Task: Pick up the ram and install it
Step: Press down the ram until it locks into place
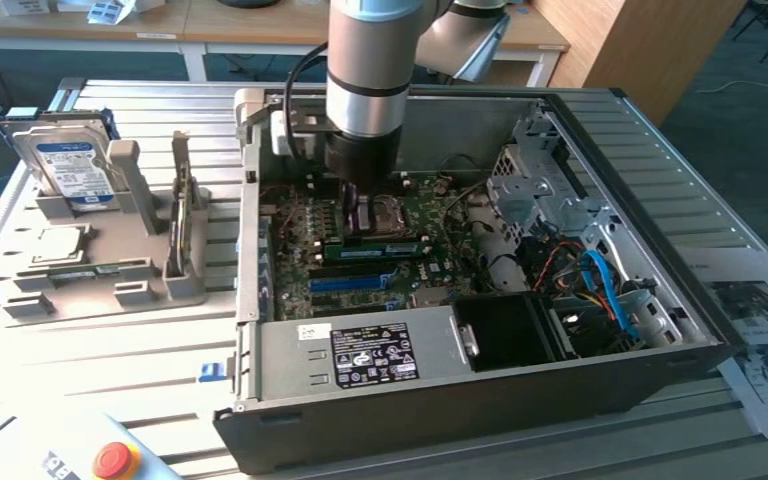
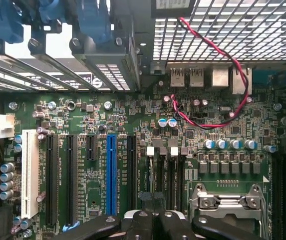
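Observation:
The ram [image 1: 384, 243], a green stick with a white label strip, stands on edge in a motherboard slot beside the processor socket [image 1: 387, 212] inside the open computer case [image 1: 491, 400]. My gripper [image 1: 355, 226] reaches straight down into the case and its tips meet the ram's top edge near the end at the exterior view's left. In the wrist view my gripper [image 2: 152, 220] is shut, its black fingers [image 2: 138, 225] pressed together over the dark slots next to the socket's metal latch [image 2: 227, 202]. Whether they pinch the ram or only touch it I cannot tell.
A grey rack [image 1: 91, 290] at the exterior view's left holds a hard drive [image 1: 71, 165], a silver processor chip [image 1: 57, 243] and a thin upright board [image 1: 179, 205]. The power supply [image 1: 364, 355], the drive cage [image 1: 544, 190], blue cables [image 1: 604, 285] and a red-black wire [image 2: 212, 50] crowd the case.

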Controlling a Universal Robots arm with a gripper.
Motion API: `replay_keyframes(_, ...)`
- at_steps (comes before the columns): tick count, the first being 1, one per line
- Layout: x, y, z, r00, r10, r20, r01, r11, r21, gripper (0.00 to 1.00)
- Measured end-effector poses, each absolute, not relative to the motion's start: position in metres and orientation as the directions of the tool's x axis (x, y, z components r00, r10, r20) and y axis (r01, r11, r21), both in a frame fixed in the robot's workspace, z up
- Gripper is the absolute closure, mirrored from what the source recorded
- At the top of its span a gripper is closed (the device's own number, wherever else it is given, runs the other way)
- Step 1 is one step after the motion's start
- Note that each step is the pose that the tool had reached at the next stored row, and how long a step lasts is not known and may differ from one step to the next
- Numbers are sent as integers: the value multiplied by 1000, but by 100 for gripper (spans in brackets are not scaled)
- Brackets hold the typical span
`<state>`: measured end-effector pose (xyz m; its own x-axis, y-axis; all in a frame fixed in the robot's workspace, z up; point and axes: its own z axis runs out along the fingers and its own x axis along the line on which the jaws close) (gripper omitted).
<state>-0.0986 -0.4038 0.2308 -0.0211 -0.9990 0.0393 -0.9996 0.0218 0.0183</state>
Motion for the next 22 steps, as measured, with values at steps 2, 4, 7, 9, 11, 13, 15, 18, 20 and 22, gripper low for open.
replay_keyframes(2,-99,-404,231,-21,-999,40,-1000,22,18,90)
replay_keyframes(4,-99,-404,231,-21,-999,39,-1000,22,18,90)
replay_keyframes(7,-99,-404,229,-21,-999,39,-1000,22,18,90)
replay_keyframes(9,-99,-404,229,-21,-999,39,-1000,22,18,90)
replay_keyframes(11,-99,-404,229,-21,-999,40,-1000,22,18,90)
replay_keyframes(13,-99,-404,229,-21,-999,39,-1000,22,18,90)
replay_keyframes(15,-99,-404,228,-21,-999,39,-1000,22,18,90)
replay_keyframes(18,-99,-404,228,-21,-999,39,-1000,22,18,90)
replay_keyframes(20,-99,-404,228,-21,-999,39,-1000,22,18,90)
replay_keyframes(22,-99,-404,228,-21,-999,39,-1000,22,18,90)
